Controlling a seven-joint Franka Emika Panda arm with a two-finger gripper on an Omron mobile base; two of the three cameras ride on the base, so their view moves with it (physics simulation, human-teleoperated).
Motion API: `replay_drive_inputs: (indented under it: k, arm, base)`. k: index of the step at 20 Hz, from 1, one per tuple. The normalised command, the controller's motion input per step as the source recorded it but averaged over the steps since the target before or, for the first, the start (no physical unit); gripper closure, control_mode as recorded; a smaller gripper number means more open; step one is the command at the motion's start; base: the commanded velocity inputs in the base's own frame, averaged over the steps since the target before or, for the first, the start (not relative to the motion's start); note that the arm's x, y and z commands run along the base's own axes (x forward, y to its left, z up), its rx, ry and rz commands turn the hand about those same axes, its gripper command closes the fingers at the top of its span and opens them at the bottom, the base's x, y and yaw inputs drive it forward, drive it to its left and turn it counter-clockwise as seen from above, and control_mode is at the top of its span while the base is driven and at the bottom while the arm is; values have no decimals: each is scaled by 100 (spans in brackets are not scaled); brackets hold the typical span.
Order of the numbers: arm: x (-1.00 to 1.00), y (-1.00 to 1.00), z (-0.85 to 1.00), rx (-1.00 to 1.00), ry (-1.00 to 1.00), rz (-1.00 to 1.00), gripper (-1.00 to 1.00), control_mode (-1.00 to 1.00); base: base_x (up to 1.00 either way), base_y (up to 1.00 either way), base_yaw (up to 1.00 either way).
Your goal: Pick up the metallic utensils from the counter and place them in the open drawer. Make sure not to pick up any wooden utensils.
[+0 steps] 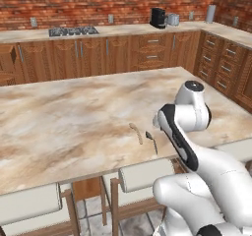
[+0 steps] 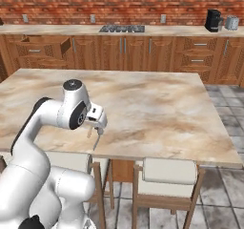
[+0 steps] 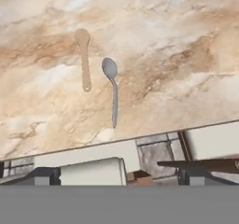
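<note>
Hand [image 2: 98, 120] open above silver spoon [image 3: 111, 87]

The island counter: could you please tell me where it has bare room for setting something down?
Most of the counter is bare, from the far edge toward the brick wall down to mid-top. The crowded strip lies at the near edge above the stools, where the wooden spoon and metal spoon lie side by side, apart.

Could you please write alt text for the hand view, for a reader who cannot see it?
Looking down on the marbled counter, two utensils lie side by side without touching, near its edge: a tan wooden spoon and a grey metal spoon. Beyond the edge are pale stool seats and tiled floor.
</note>
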Motion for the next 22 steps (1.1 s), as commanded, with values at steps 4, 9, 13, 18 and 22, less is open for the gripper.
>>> replay_drive_inputs:
  k: [4, 9, 13, 18, 22]
  arm:
    - [35, 9, -59, -2, 16, 0, -100, -100]
    - [37, 2, -64, 0, 22, 0, -100, -100]
    - [57, 0, -34, -3, 3, 0, -100, -100]
    - [55, 0, -34, -1, 2, 0, -100, -100]
    - [44, 0, -45, -1, 3, 0, -100, -100]
  base:
    - [0, 0, 0]
    - [0, 0, 0]
    - [0, 0, 0]
    - [0, 0, 0]
    - [0, 0, 0]
